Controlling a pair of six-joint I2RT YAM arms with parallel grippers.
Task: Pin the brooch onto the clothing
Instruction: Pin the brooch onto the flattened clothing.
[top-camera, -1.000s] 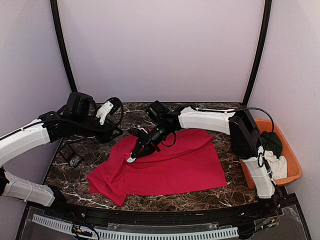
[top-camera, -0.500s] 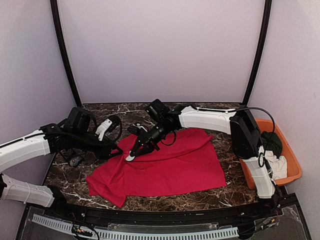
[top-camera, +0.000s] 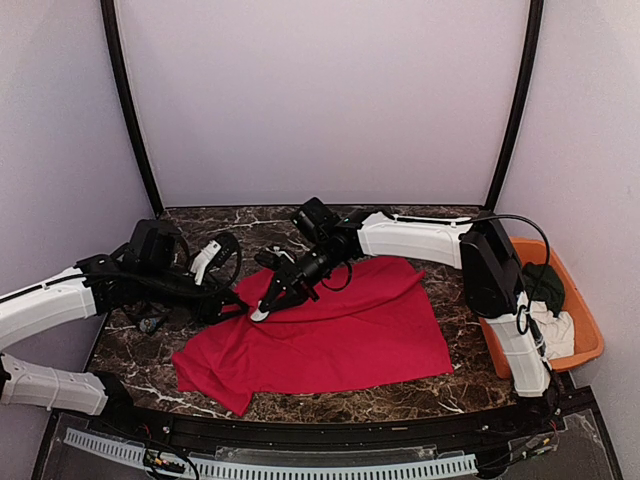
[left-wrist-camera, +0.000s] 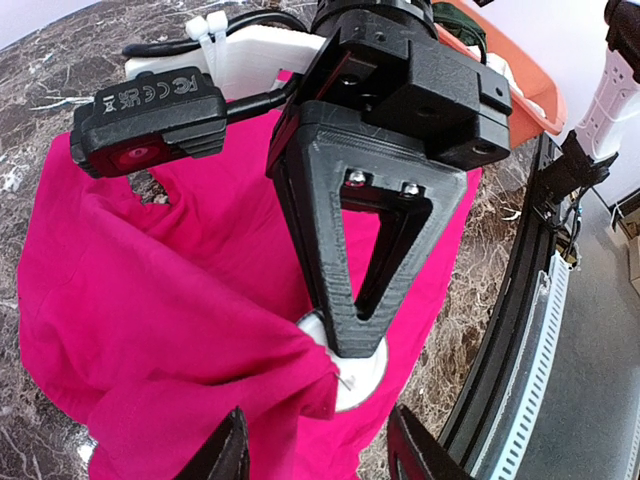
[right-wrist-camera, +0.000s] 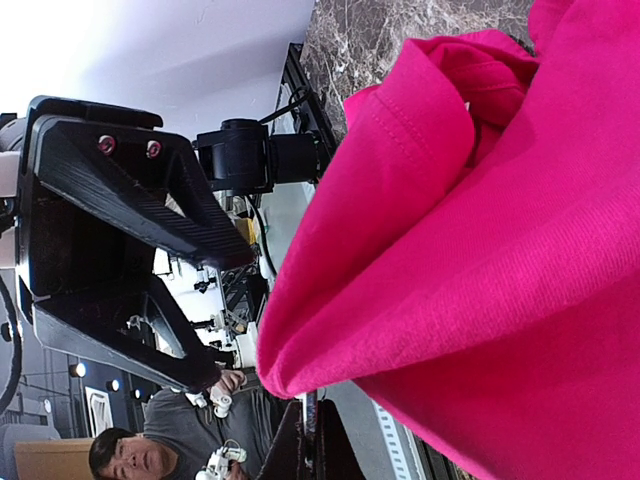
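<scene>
The clothing (top-camera: 340, 335), a bright red T-shirt, lies spread on the marble table (top-camera: 420, 390). My right gripper (top-camera: 266, 311) reaches across to the shirt's upper left edge and is shut on the brooch (top-camera: 261, 317), a round white disc. In the left wrist view the brooch (left-wrist-camera: 362, 375) sits under the right gripper's black finger (left-wrist-camera: 360, 290), its thin pin pointing at a raised fold of the clothing (left-wrist-camera: 150, 300) that covers part of the disc. My left gripper (left-wrist-camera: 318, 450) is open, its jaws just short of that fold. The right wrist view is mostly red clothing (right-wrist-camera: 500, 250).
An orange basket (top-camera: 590, 345) stands at the right table edge with a dark green garment (top-camera: 545, 285) and a white cloth (top-camera: 555, 330) in it. A small dark object (top-camera: 150, 322) lies on the marble at the left. The black front rail (left-wrist-camera: 520, 300) runs close by.
My left arm has come down and moved toward the shirt's left edge, and its jaws have widened. The right gripper with the brooch has barely shifted.
</scene>
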